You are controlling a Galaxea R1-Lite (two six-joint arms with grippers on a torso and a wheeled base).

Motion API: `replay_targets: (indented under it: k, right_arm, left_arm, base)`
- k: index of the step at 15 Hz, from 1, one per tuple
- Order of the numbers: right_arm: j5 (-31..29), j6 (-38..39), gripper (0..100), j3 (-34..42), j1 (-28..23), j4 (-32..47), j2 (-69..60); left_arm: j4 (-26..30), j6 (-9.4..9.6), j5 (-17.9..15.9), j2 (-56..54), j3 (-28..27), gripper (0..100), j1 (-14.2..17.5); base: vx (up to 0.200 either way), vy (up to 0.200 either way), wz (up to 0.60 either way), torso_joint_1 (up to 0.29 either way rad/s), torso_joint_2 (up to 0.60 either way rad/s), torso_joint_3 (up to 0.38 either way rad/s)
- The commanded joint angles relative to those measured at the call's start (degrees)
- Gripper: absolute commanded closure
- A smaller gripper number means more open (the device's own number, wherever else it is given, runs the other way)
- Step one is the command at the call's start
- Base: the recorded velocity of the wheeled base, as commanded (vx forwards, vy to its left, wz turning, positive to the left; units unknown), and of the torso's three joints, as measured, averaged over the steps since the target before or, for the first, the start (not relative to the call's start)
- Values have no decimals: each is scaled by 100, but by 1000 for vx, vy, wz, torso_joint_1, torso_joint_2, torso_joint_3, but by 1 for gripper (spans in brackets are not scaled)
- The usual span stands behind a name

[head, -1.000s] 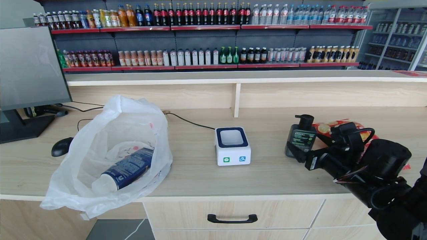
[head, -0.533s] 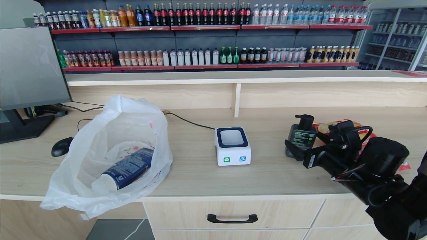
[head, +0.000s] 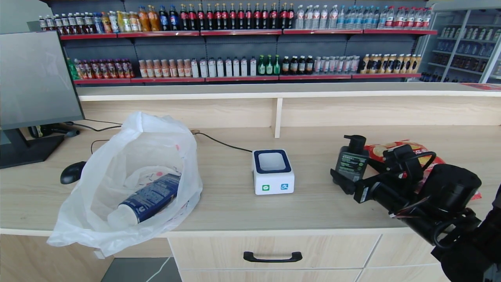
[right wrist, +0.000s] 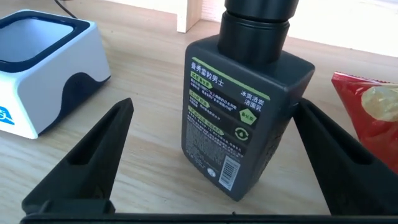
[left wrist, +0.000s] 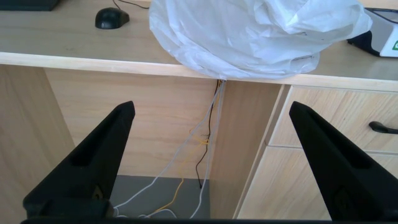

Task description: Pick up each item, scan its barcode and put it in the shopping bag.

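While the bottle stands on the surface, the right gripper straddles it, fingers wide open, gripping nothing; the left gripper gapes empty, facing the bag.

Counter tally, as I read it from the remote feed:

- Shopping bag: one.
- Blue-labelled bottle in that bag: one.
- Scanner: one.
- Dark pump bottle: one.
- Red snack packet: one.
- Goods in all: three, being two bottles and one packet.
- Mouse: one.
- Monitor: one.
- Drawer handle: one.
- Drink shelves behind: I make out two rows; the bottles on them are too small and too many for me to count.
- Grippers: two, the left gripper and the right gripper, two fingers on each.
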Motion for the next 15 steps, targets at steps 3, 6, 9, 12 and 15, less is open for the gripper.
replay_targets:
  k: [3,6,9,12,15]
  right_arm:
    - [4,1,0,108,97,-8,-188]
    - [4,1,0,160,158,-8,-267]
    - [4,-7,0,222,193,-8,-311]
    - [4,-7,0,240,193,-8,-311]
    - [4,-7,0,240,193,-8,-293]
  left_arm:
    - [-1,-1,0,-2,1,0,9]
    - [-1,-1,0,-2,1,0,0]
    - [-1,-1,0,-2,1,0,0]
    - [-1,-1,0,-2,1,0,0]
    - [-1,-1,0,-2,1,0,0]
  base:
    - [0,0,0,0,0,0]
    - [0,0,0,0,0,0]
    - [0,0,0,0,0,0]
    - [0,0,0,0,0,0]
    - [0,0,0,0,0,0]
